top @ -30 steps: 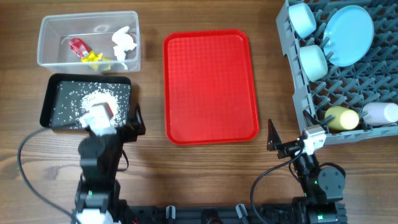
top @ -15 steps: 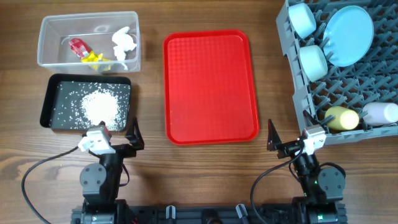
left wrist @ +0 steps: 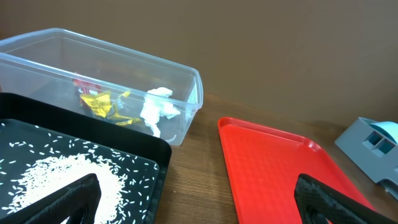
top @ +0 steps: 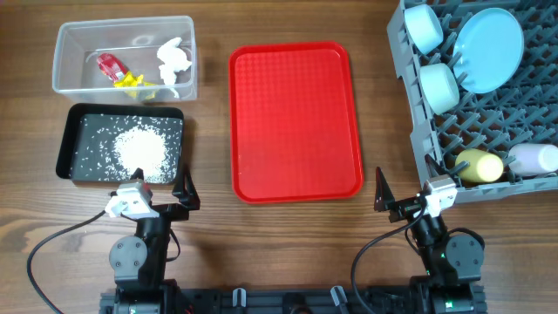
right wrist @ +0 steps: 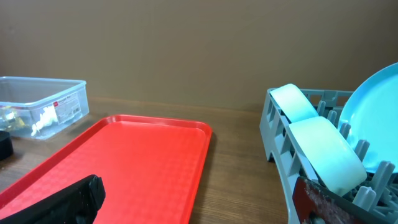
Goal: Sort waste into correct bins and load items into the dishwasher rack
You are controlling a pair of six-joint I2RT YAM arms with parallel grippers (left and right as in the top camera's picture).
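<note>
Presently, left gripper (left wrist: pixel 196 208): jaws are held wide apart, nothing gripped; it is parked at the near table edge, just before the black tray (top: pixel 65 144).
Right gripper (right wrist: pixel 193 208): jaws are likewise spread wide, nothing gripped; it is parked by the near corner of the dishwasher rack (top: pixel 414 113).
Clear tub (top: pixel 65 83): red wrapper (top: pixel 108 64), yellow wrapper (top: pixel 131 83) and white tissue (top: pixel 173 61) are contained.
Black tray: rice grains (top: pixel 141 150) are heaped inside, some scattered.
Dishwasher rack: plate (top: pixel 490 48) and two bowls (top: pixel 425 26) are stood at the far end; yellow cup (top: pixel 482 164) and white cup (top: pixel 534 158) are laid side by side nearer.
Red serving tray (top: pixel 296 122): placed between bins and rack.
</note>
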